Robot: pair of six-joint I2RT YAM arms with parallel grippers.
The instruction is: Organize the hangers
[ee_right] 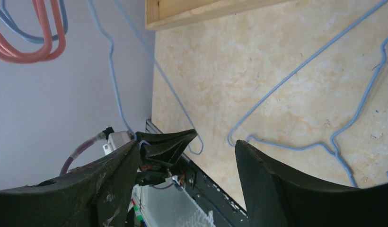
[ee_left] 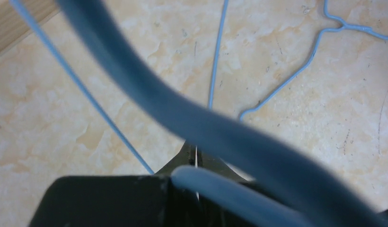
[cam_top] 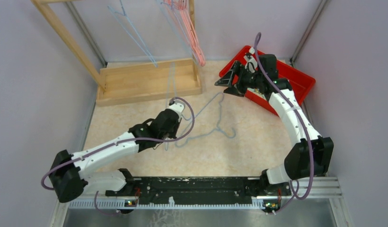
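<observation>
Left jaws pinch one blue hanger (ee_left: 216, 71); one other hanger (ee_left: 341, 20) lies flat nearby.

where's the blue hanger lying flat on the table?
Top view: the flat blue hanger lies mid-table, just right of the left gripper, which pinches a second blue hanger, and nearer than the right gripper by the red bin.

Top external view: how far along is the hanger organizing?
Done: pink hangers and a few hung blue hangers are on the wooden rack. In hand: the left gripper looks shut on the wire of one held blue hanger. Left: that one plus a second blue hanger lying flat on the table. The right gripper is open and empty near the red bin.
</observation>
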